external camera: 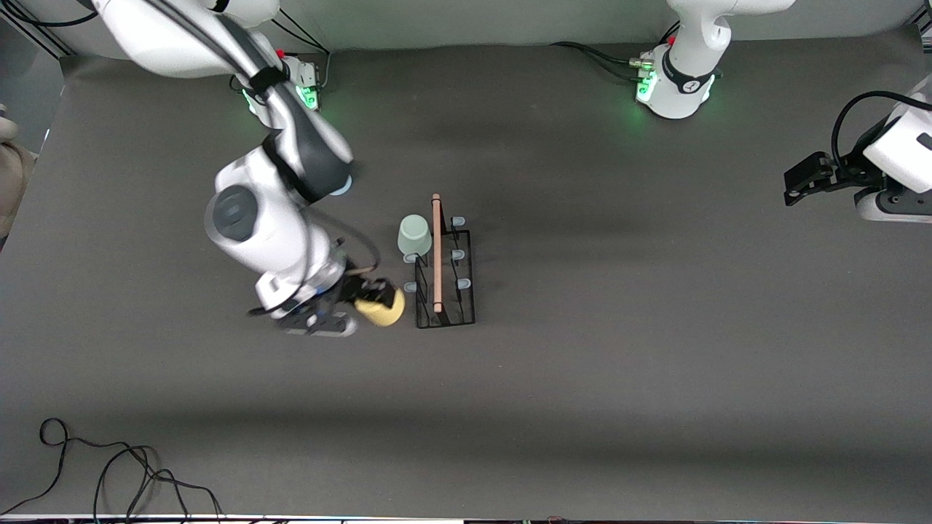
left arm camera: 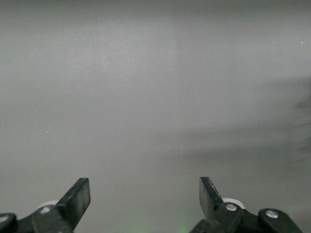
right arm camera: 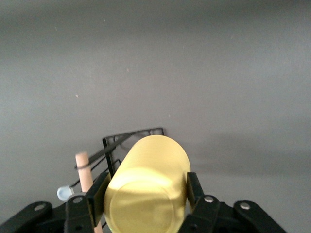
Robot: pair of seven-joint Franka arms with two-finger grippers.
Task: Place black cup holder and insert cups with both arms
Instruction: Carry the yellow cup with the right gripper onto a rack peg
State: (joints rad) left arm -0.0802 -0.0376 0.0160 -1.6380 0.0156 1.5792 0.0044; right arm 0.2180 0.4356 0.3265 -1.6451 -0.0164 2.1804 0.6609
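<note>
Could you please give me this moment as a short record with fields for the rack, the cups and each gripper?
rack: black cup holder standing on the table, wooden handle on top
mint green cup: upside down on a peg, on the side toward the right arm's end
yellow cup: held upside down, beside the rack
right gripper: shut on the yellow cup
left gripper: open, empty, waiting at the left arm's end of the table
</note>
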